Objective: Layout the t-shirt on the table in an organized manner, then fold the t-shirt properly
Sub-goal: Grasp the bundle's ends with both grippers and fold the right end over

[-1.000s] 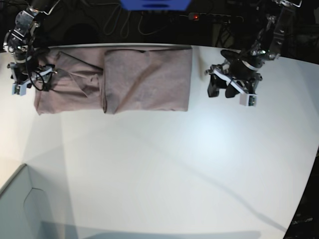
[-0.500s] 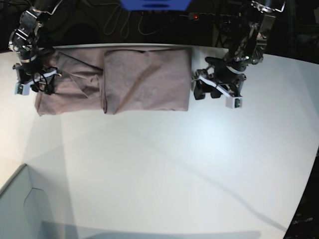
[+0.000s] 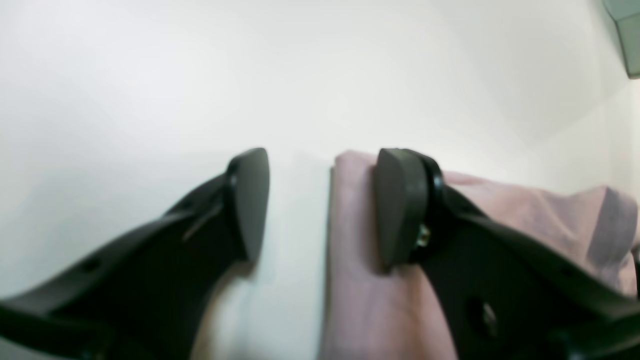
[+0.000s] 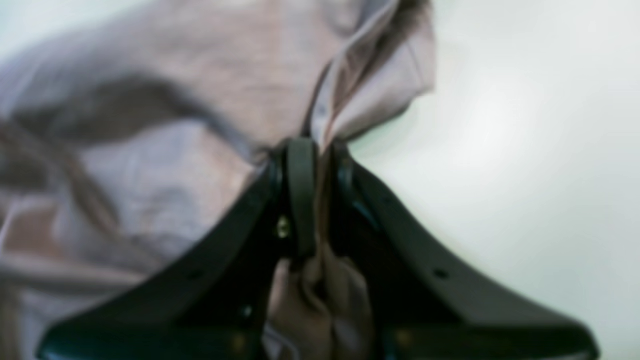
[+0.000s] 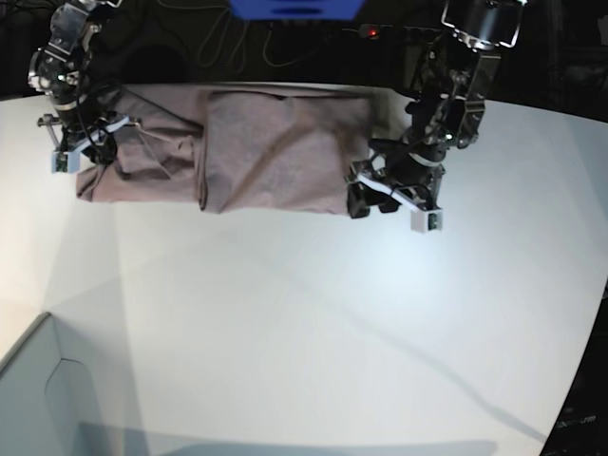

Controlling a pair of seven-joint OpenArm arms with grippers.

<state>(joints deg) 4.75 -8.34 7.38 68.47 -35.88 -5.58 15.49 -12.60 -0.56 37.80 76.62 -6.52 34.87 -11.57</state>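
The mauve t-shirt (image 5: 275, 152) lies folded into a long band at the back of the white table (image 5: 313, 323). My right gripper (image 5: 84, 142) is at the shirt's left end. In the right wrist view this gripper (image 4: 320, 165) is shut on a bunched fold of the t-shirt (image 4: 200, 100). My left gripper (image 5: 372, 197) is at the shirt's right edge. In the left wrist view the left gripper (image 3: 320, 200) stands open, with one finger (image 3: 400, 205) over the t-shirt's (image 3: 360, 280) hem and the other over bare table (image 3: 200, 75).
A pale grey box corner (image 5: 38, 399) sits at the front left, also in the left wrist view as a grey box corner (image 3: 625, 30). Behind the table are a blue object (image 5: 294, 8), cables and a power strip (image 5: 399, 33) with a red light.
My right gripper has shut on the shirt's left end and drawn it inward. The left arm has moved left and forward from the bare table to the shirt's right edge, jaws still open.
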